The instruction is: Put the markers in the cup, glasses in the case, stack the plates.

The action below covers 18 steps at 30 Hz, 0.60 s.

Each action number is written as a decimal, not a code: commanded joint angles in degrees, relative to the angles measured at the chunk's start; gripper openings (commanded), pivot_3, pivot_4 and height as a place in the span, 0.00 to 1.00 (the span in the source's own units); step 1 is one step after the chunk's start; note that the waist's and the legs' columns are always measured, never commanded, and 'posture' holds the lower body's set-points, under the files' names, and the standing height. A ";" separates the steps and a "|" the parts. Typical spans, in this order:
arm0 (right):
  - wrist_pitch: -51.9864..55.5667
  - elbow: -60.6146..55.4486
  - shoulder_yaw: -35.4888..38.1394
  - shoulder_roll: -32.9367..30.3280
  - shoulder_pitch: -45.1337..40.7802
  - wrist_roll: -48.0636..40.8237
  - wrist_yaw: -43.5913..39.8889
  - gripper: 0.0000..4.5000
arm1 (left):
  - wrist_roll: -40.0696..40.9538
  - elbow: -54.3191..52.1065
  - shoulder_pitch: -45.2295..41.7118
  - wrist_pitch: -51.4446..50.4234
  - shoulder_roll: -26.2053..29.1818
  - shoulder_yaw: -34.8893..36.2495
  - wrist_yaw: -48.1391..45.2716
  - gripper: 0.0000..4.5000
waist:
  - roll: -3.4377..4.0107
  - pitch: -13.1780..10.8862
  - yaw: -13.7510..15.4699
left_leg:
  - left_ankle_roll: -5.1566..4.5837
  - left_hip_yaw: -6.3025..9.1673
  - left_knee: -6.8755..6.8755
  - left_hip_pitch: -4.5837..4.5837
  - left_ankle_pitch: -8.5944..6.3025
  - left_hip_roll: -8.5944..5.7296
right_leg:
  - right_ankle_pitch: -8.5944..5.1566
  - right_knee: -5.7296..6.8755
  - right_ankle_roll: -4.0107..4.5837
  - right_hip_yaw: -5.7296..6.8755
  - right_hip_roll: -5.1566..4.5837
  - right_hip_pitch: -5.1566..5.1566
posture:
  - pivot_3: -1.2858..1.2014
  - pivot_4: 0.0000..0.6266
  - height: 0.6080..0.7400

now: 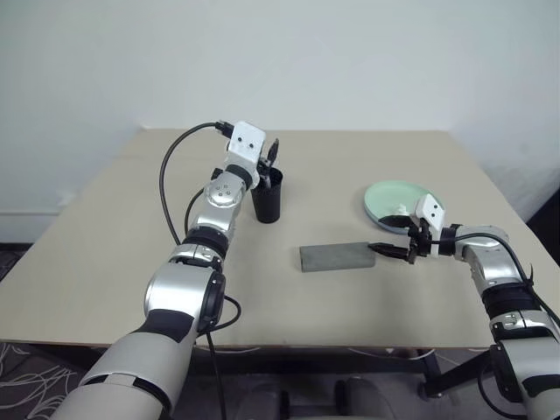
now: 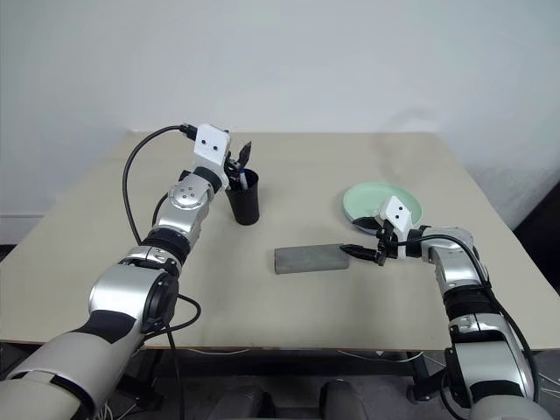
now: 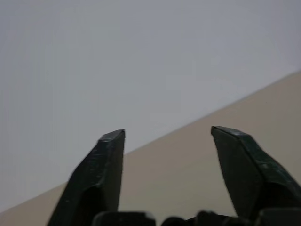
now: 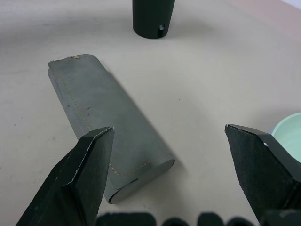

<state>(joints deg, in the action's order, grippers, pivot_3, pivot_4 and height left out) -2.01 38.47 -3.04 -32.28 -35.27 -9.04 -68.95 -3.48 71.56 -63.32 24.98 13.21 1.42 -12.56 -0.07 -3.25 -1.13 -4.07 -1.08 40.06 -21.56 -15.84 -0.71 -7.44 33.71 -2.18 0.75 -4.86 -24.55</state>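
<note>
left gripper [image 1: 272, 154] released, just above cup [image 1: 268, 198] at frame centre-left, cup contents unclear | right gripper [image 1: 391, 250] released beside closed case [image 1: 337, 255] at centre | plates [image 1: 392, 198] right, partly hidden by wrist

A beige table [image 1: 114, 254] lies under both grippers, its matte top spreading well past the left gripper [image 1: 273, 150] on the outer side and well past the right gripper [image 1: 385, 251] towards the near edge. Ahead of the left gripper the tabletop ends at a straight far edge, and beyond that edge rises a plain white wall [image 1: 350, 61]. Below the table's near edge, on the left gripper's side, there is a dark carpet with pale curling lines [image 1: 35, 376]. Below and nearer than the right gripper, a dark table frame [image 1: 451, 376] shows under the tabletop.
</note>
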 commanded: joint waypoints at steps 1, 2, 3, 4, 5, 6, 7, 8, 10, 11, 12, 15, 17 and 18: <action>-0.51 -1.76 1.19 -0.06 -1.18 -0.91 0.14 0.91 | 0.60 -1.27 -1.84 1.01 -0.08 1.02 -0.34 0.71 | 0.00 0.00 0.01 | 0.00 0.00 0.00 0.00 0.00 0.00 | 0.00 0.00 0.00 0.00 0.00 0.00 | 0.52 0.00 0.94; -0.52 -1.81 1.18 -0.05 -1.15 -0.93 0.12 0.91 | 0.68 -1.43 -1.80 1.02 -0.18 1.14 -0.62 0.71 | 0.00 0.00 0.01 | 0.00 0.00 0.00 0.00 0.00 0.00 | 0.00 0.00 0.00 0.00 0.00 0.00 | 0.52 0.00 0.94; -0.51 -1.88 1.19 -0.04 -1.11 -0.96 0.11 0.91 | 0.85 -1.61 -1.78 1.01 -0.28 1.32 -1.01 0.71 | 0.00 0.00 0.01 | 0.00 0.00 0.00 0.00 0.00 0.00 | 0.00 0.00 0.00 0.01 0.00 0.00 | 0.52 0.00 0.94; -0.48 -1.98 1.18 -0.03 -1.07 -0.98 0.10 0.91 | 1.06 -1.85 -1.76 0.97 -0.35 1.50 -1.61 0.71 | 0.00 0.00 0.01 | 0.00 0.00 0.00 -0.01 0.00 0.00 | 0.00 0.00 0.00 0.01 0.00 0.00 | 0.52 0.00 0.94; -0.46 -2.07 1.17 -0.02 -1.03 -0.99 0.09 0.91 | 1.31 -2.06 -1.75 0.88 -0.39 1.73 -2.25 0.71 | 0.00 0.00 0.01 | 0.00 -0.01 0.00 -0.01 0.00 0.00 | 0.00 0.00 0.00 0.01 0.00 0.00 | 0.52 0.00 0.94; -0.45 -2.10 1.16 -0.01 -1.03 -1.00 0.07 0.91 | 1.99 -2.29 -1.82 0.54 -0.38 2.28 -3.36 0.71 | 0.00 0.00 0.00 | 0.00 -0.01 0.00 0.00 0.00 0.00 | 0.00 0.00 0.00 0.01 0.00 0.00 | 0.52 0.00 0.94; -0.42 -2.22 1.16 -0.02 -0.96 -1.03 0.05 0.91 | 2.73 -2.57 -1.86 0.23 -0.34 2.88 -4.61 0.71 | 0.00 0.00 0.00 | 0.00 -0.01 0.00 -0.01 0.00 0.00 | 0.00 0.00 0.00 0.01 0.00 0.00 | 0.52 0.00 0.94; -0.40 -2.37 1.18 -0.05 -0.84 -1.07 0.02 0.91 | 3.78 -3.09 -1.93 -0.27 -0.23 3.62 -6.49 0.71 | 0.00 0.00 0.00 | 0.00 -0.01 0.00 -0.01 0.00 0.00 | 0.00 0.00 0.00 0.01 0.00 0.00 | 0.52 0.00 0.94; -0.38 -2.55 1.20 -0.10 -0.67 -1.12 0.00 0.91 | 6.09 -4.18 -2.06 -1.95 0.04 4.97 -10.58 0.71 | 0.00 0.00 -0.01 | 0.00 -0.02 0.00 0.00 0.00 0.00 | 0.00 0.00 0.00 0.02 0.00 0.00 | 0.52 0.00 0.94; -0.33 -2.75 1.25 -0.17 -0.51 -1.19 -0.05 0.91 | 7.37 -5.06 -2.00 -3.35 0.21 5.57 -13.18 0.71 | 0.00 0.00 -0.02 | 0.00 -0.02 0.00 -0.01 0.00 0.00 | 0.00 0.00 0.00 0.02 0.00 0.00 | 0.52 0.00 0.94; -0.27 -2.95 1.32 -0.25 -0.35 -1.26 -0.09 0.91 | 8.65 -6.26 -1.78 -5.10 0.48 6.02 -16.19 0.71 | 0.00 0.00 -0.04 | 0.00 -0.02 0.00 -0.01 0.00 0.00 | 0.00 0.00 0.00 0.02 0.00 0.00 | 0.52 0.00 0.94; 0.52 -3.90 1.77 -0.61 0.14 -1.91 -0.39 0.91 | 13.81 -15.18 1.69 -13.43 2.41 5.97 -29.78 0.71 | 0.01 0.00 -0.18 | 0.00 -0.05 0.00 -0.02 0.00 0.01 | -0.01 0.00 0.01 0.03 0.02 -0.01 | 0.52 0.00 0.94; 0.94 -4.28 1.94 -0.91 0.43 -2.17 -0.55 0.91 | 15.49 -23.16 6.02 -17.39 4.45 4.82 -35.49 0.71 | 0.03 0.02 -0.40 | 0.02 -0.04 -0.01 0.00 -0.02 0.03 | -0.01 0.01 0.01 0.00 0.02 -0.02 | 0.52 0.00 0.94; 1.09 -4.44 2.01 -1.07 0.60 -2.24 -0.63 0.91 | 15.79 -26.97 8.31 -19.18 5.43 4.21 -37.05 0.71 | 0.04 0.02 -0.64 | 0.03 -0.04 -0.02 0.03 -0.05 0.06 | -0.01 0.01 0.01 -0.01 0.03 -0.02 | 0.52 0.00 0.94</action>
<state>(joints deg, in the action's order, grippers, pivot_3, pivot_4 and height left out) -0.98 36.20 -2.82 -32.46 -34.41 -9.56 -69.13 10.43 50.47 -56.57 8.56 17.22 5.96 -45.80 -0.03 -3.23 -1.78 -4.04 -1.10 40.02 -21.52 -15.90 -0.62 -7.45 33.72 -2.17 0.74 -4.83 -24.57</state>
